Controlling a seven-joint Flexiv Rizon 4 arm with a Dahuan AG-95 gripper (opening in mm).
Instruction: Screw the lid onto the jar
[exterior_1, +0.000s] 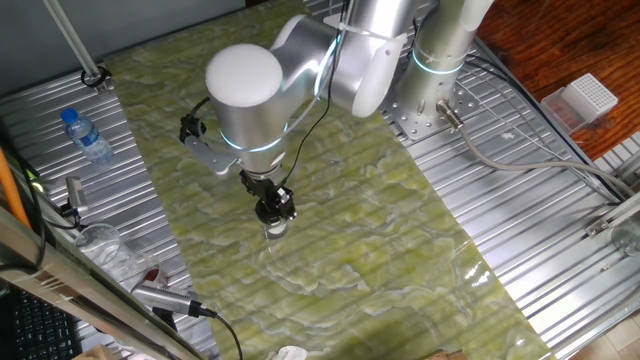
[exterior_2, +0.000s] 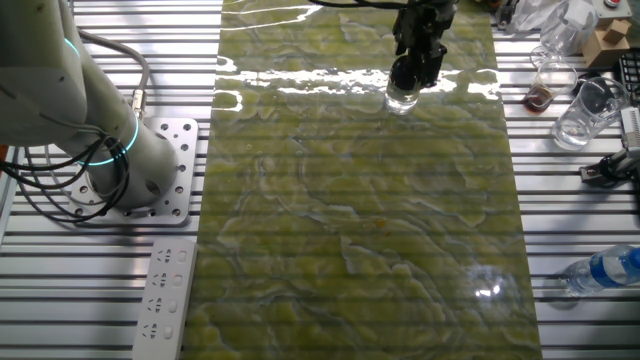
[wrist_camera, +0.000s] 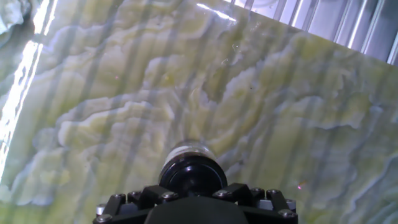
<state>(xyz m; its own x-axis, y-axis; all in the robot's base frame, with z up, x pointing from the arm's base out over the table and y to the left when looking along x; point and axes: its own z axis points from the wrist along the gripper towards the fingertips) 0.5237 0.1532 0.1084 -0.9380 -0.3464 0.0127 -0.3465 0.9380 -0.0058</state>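
My two-finger gripper (exterior_2: 412, 72) is closed on the small round black lid (wrist_camera: 192, 176), and the lid sits right on top of the short clear see-through jar (exterior_2: 402, 98), which stands upright on the green marbled mat (exterior_2: 360, 220). From the hand view the cap looks centred over the jar's mouth, with a thin ring of clear glass (wrist_camera: 186, 149) showing just beyond its far rim, so I judge that I am in the turning step rather than still lining up.

To do this well I should keep my wrist axis plumb over the jar — any tilt risks cross-threading — and press down only lightly while I rotate. Nothing holds the jar itself, so it may spin with the cap on the smooth mat; I cannot tell whether the threads have caught.

Room is generous. The jar stands inside the mat, nearer one of its short ends, with bare mat all around it. The clear glasses (exterior_2: 582, 115) and the blue-capped water bottle (exterior_1: 85, 137) rest on the ribbed metal table (exterior_2: 580, 230) off the mat — well apart from my fingers, so a full wrist turn should sweep nothing.
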